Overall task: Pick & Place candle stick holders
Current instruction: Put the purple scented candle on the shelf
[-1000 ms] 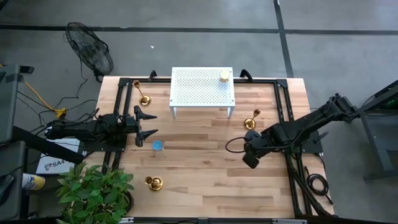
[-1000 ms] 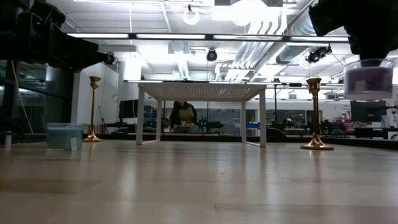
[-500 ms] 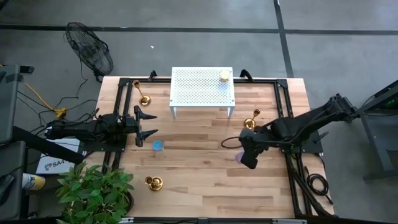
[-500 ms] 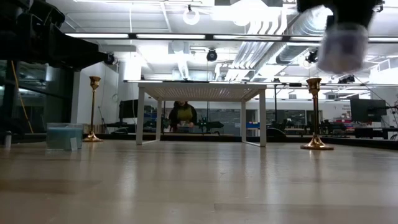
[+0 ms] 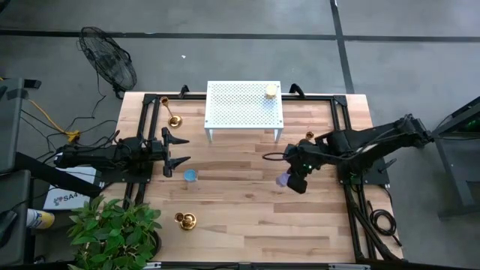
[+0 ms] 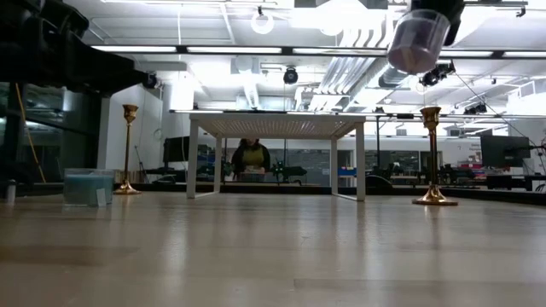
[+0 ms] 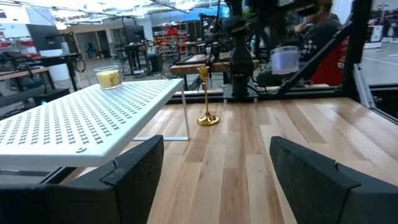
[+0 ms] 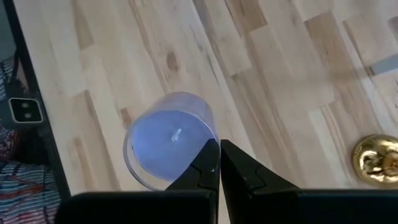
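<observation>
Carrying step, but a purple candle (image 5: pixel 283 180) is pinched at its rim by the right gripper (image 5: pixel 294 182), not a holder. High view: 3 candle stick holders (image 5: pixel 184 219) are seen on the table (image 5: pixel 240 225), untouched; left gripper (image 5: pixel 177 152) is parked, fingers spread, empty. Low view: candle is held aloft, tilted; holders (image 6: pixel 432 158) stand upright, long axis vertical. Left wrist view: a holder (image 7: pixel 207 96) stands beside the white rack (image 7: pixel 81 118). Likely next: candle set down, stem grasped.

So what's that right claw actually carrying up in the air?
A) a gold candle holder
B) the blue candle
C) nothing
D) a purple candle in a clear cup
D: the right gripper is pinched shut on the rim of the purple candle, which hangs high above the table in the low view.
</observation>
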You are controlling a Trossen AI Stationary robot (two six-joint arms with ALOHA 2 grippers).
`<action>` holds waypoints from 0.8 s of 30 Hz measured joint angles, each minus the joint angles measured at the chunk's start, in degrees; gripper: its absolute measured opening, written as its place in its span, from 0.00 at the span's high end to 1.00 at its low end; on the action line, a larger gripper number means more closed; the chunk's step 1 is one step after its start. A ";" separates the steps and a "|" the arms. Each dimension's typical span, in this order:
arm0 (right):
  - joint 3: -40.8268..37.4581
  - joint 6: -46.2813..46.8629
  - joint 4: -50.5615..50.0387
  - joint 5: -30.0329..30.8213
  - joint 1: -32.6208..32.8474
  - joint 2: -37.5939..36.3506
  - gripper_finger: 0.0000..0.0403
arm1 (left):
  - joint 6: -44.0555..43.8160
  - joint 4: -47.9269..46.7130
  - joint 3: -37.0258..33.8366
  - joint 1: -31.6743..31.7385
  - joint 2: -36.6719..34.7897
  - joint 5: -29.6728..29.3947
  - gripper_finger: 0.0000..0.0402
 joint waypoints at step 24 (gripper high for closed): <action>-0.02 -3.12 7.13 -1.52 -5.12 4.58 1.00 | -1.71 1.14 0.04 0.00 0.02 -0.30 0.28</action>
